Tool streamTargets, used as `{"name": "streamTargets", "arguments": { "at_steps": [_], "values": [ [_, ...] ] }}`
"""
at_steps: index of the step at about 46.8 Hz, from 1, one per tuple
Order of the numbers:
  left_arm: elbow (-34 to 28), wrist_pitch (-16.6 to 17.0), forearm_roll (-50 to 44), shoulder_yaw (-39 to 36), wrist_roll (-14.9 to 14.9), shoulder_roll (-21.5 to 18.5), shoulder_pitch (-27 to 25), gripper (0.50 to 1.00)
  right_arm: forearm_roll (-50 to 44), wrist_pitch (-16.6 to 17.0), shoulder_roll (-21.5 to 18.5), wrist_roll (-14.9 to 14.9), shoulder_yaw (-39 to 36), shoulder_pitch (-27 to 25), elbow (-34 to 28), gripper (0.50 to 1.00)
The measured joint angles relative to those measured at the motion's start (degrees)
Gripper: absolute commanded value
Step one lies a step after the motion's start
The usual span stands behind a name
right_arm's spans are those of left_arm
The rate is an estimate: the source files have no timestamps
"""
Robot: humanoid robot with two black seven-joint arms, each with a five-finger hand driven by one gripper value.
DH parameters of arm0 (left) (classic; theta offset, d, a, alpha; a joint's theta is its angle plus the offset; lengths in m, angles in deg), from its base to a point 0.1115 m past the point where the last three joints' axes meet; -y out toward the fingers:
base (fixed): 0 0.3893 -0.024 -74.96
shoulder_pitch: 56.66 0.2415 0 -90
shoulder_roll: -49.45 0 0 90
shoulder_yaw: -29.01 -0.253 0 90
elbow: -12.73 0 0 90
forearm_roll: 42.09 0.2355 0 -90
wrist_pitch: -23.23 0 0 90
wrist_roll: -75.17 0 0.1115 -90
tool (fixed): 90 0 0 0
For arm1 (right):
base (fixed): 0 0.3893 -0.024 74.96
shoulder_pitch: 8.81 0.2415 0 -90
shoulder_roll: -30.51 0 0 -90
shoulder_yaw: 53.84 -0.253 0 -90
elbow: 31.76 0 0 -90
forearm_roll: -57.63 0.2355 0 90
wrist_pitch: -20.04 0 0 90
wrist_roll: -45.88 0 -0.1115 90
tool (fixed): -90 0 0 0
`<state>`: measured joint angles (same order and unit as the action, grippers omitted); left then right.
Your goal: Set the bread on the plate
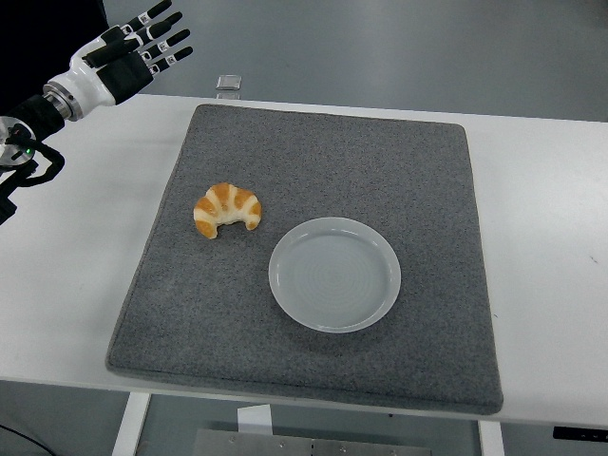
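Head view shows the croissant (228,210) on the grey mat (399,161), just left of the plate (334,274); light, flaky, crushable, best cradled mid-curve. Left hand (128,52) hovers far off, fingers spread, empty.

A white surface (85,247) is seen covered in its middle by a grey felt mat (313,161). On the mat's left part a croissant (227,210) is laid, curved side up, just beside but apart from a pale round plate (334,274), which is set near the mat's centre and holds nothing. The left hand (128,55) is held above the far left corner of the surface, its fingers (161,28) spread and nothing grasped. A small clear object (227,84) is seen at the far edge.
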<state>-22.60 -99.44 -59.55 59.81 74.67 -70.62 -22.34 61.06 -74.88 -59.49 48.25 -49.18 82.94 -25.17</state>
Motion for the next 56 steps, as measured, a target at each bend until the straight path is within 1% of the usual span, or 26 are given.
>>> {"name": "streamTargets", "arguments": {
  "at_steps": [2, 4, 15, 23, 38, 49, 56],
  "values": [
    [0.0, -1.5, 1.0, 0.0, 0.1, -0.3, 0.0, 0.994, 0.0, 0.0, 0.0, 0.0, 0.0, 0.0, 0.0, 0.952],
    [0.0, -2.1, 3.1, 0.0, 0.2, -1.0, 0.0, 0.996, 0.0, 0.0, 0.0, 0.0, 0.0, 0.0, 0.0, 0.952],
    [-1.8, -2.4, 17.9, 0.6, 1.1, -4.8, -2.3, 0.994, 0.0, 0.0, 0.0, 0.0, 0.0, 0.0, 0.0, 0.954],
    [-8.1, -2.4, 28.8, 0.4, 3.8, -8.8, -3.3, 0.994, 0.0, 0.0, 0.0, 0.0, 0.0, 0.0, 0.0, 0.952],
    [-17.3, -2.3, 42.5, 0.5, 5.1, -13.9, -3.8, 0.994, 0.0, 0.0, 0.0, 0.0, 0.0, 0.0, 0.0, 0.952],
    [-22.1, -2.3, 53.6, 0.5, 10.5, -16.8, -3.7, 0.99, 0.0, 0.0, 0.0, 0.0, 0.0, 0.0, 0.0, 0.952],
    [-23.4, -2.3, 57.9, 0.5, 12.7, -17.5, -3.5, 0.988, 0.0, 0.0, 0.0, 0.0, 0.0, 0.0, 0.0, 0.952]
  ]
}}
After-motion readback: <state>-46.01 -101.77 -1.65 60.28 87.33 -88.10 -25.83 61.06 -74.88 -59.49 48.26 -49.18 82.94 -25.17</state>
